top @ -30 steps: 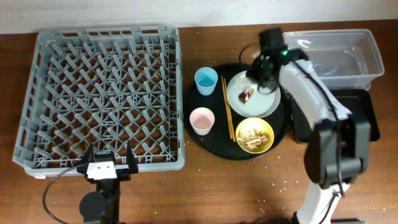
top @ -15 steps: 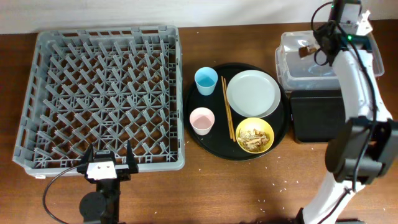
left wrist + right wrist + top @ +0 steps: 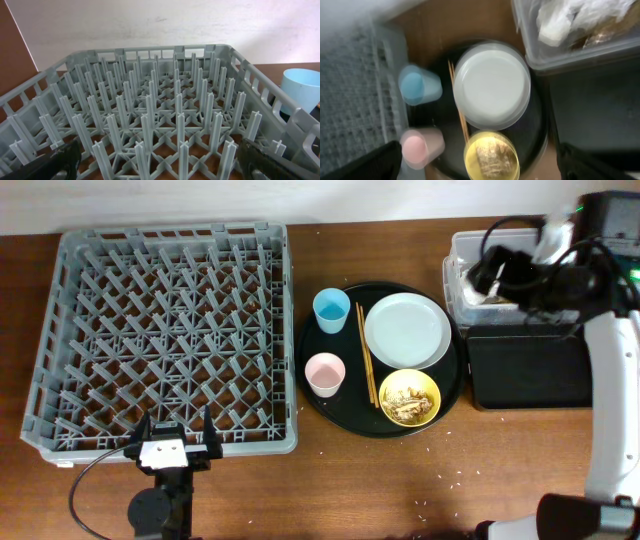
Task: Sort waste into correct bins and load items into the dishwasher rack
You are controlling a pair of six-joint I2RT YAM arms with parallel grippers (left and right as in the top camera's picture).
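The grey dishwasher rack [image 3: 165, 335] [image 3: 165, 115] fills the table's left side. My left gripper [image 3: 177, 428] [image 3: 162, 165] is open at its near edge, nothing between the fingers. A round black tray [image 3: 340, 408] carries a light-blue cup [image 3: 331, 310] [image 3: 417, 86], a pink cup [image 3: 325, 373] [image 3: 420, 146], chopsticks [image 3: 366, 365], a bare white plate [image 3: 406, 330] [image 3: 492, 85] and a yellow bowl [image 3: 410, 397] [image 3: 491, 156] of brown food scraps. My right gripper [image 3: 497, 275] [image 3: 480, 167] hangs open and empty, high over the clear tub [image 3: 455, 280] [image 3: 580, 55]. In the tub lie a white napkin [image 3: 555, 25] and a brown scrap [image 3: 605, 32].
A shallow black rectangular tray [image 3: 525, 370] [image 3: 590, 105] sits just in front of the clear tub. A few rice-like crumbs [image 3: 455, 473] are scattered on the wooden table near the front. The right arm's black cable loops above the tub.
The right gripper took a brown scrap off the white plate, carried it up over the clear tub and opened. The plate is now bare. The left arm has not moved.
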